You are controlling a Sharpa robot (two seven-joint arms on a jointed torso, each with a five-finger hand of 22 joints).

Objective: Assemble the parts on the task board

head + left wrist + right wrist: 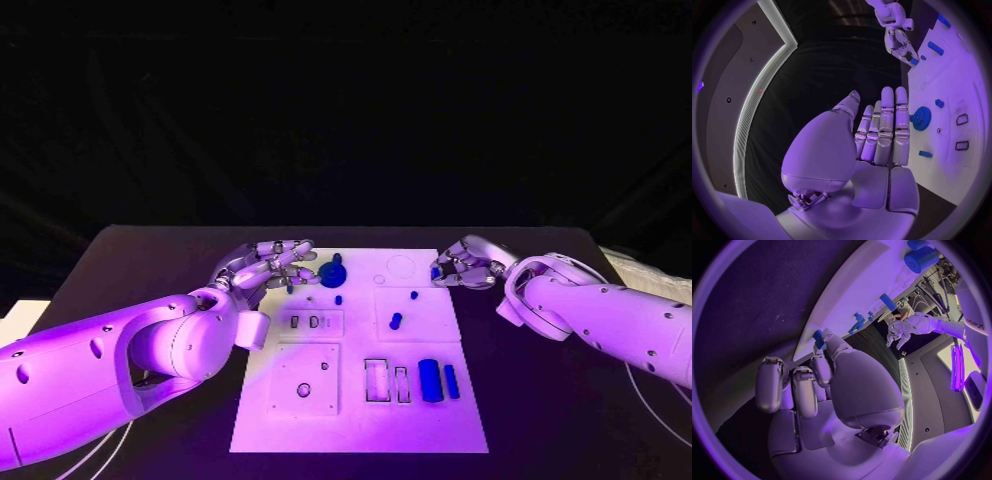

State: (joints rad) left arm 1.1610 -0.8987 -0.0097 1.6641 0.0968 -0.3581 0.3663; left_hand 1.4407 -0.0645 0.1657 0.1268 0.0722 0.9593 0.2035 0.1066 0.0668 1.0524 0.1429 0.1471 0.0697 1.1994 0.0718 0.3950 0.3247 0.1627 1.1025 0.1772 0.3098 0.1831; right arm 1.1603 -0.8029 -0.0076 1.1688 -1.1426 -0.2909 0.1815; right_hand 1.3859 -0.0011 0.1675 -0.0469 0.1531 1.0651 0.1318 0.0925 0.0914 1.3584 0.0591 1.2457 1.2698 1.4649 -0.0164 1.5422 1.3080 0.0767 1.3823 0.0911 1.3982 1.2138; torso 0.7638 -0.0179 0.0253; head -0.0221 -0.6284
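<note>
We see the white task board (361,400) lying mid-desk (144,260), with blue parts (430,376) scattered on it and a blue gear (333,272) near its far edge. Just left of the board's far corner, the left robot hand (274,262) hovers empty, fingers extended. At the board's far right edge, the right robot hand (464,266) pinches a small blue part (819,338).

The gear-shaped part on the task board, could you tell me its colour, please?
Blue; the gear shows best in the left wrist view.

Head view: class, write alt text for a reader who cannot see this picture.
A white task board lies on a black table between two white robot arms. The left hand hovers by a blue gear at the board's far left; the right hand pinches a small blue part at its far right edge.
</note>
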